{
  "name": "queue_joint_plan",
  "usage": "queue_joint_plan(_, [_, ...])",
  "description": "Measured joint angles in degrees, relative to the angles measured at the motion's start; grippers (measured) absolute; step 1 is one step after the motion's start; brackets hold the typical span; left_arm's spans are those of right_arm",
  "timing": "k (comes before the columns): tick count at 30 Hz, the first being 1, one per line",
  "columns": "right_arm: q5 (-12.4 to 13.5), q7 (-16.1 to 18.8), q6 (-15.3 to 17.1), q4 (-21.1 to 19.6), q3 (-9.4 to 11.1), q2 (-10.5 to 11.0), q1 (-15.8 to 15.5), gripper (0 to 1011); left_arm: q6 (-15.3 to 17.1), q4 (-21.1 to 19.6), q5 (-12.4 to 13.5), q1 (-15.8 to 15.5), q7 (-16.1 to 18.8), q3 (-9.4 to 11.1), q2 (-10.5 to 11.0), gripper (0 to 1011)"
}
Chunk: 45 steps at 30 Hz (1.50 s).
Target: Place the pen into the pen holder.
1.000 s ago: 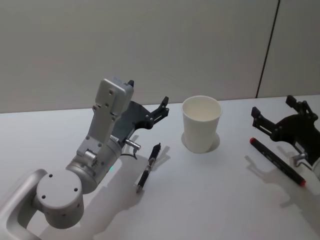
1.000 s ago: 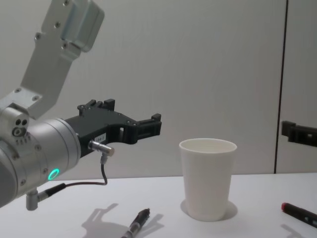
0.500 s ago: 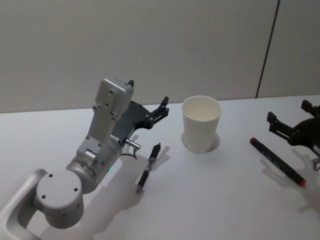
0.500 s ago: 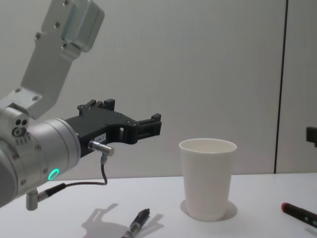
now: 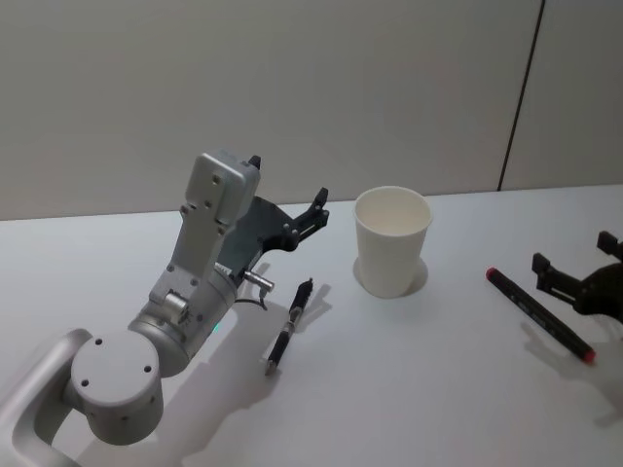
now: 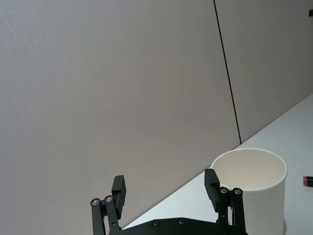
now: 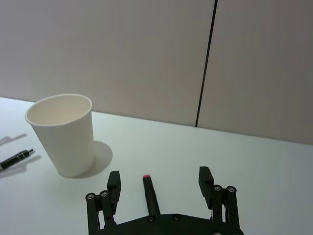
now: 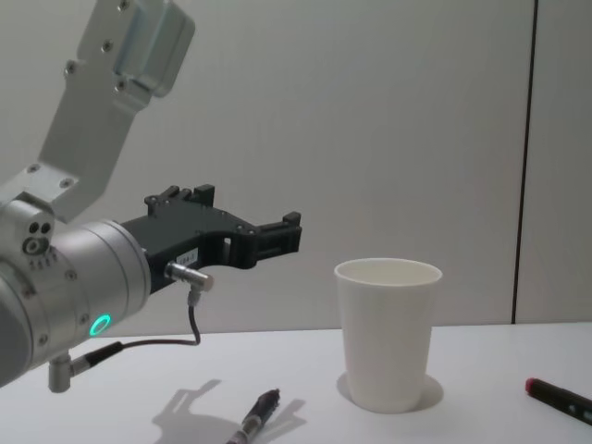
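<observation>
Plain grey panelled wall behind, with one dark vertical seam; a white table ran up to it. The left arm was the biggest thing present, rising from the near left corner. Its left gripper was held in the air, fingers spread wide and holding nothing, aimed toward the cup. The pen holder, a white paper cup, stood upright near the far edge at about mid-table; no pen stuck out above its rim, though the inside could not be seen to the bottom. The right gripper sat low by the right edge, released and empty. In the right wrist view its fingers stood either side of the red-tipped pen, which lay flat on the table between cup and right edge, well apart from the cup; I could not tell whether anything touched it. A black pen lay flat to the left of the cup, nearer the near edge, below the left gripper and not touched by it. Judgement: the task was barely begun. Neither pen had been gripped or lifted. From the line-up, the red-tipped pen looked the likelier target. Closing on it, lifting, carrying over the rim and dropping in all remained.
</observation>
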Motion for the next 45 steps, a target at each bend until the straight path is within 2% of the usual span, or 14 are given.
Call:
queue_joint_plan(11, [0.21,-1.10,7.31,-0.91,0.15,0.57,-0.51,1001,0.00,0.00,0.00,0.00,0.00,0.00,0.00,1001])
queue_joint_plan(22, [-0.99,-2.33,12.50,-0.48,-0.19,0.24,0.44,1001,0.00,0.00,0.00,0.00,0.00,0.00,0.00,1001])
queue_joint_plan(32, [-2.72,-2.05,14.85,1.30,-0.90,-0.66,2.24,1001,0.00,0.00,0.00,0.00,0.00,0.00,0.00,1001])
queue_joint_plan(45, [-5.60,0.18,15.23,5.55,-2.32,-2.52,5.68,1001,0.00,0.00,0.00,0.00,0.00,0.00,0.00,1001])
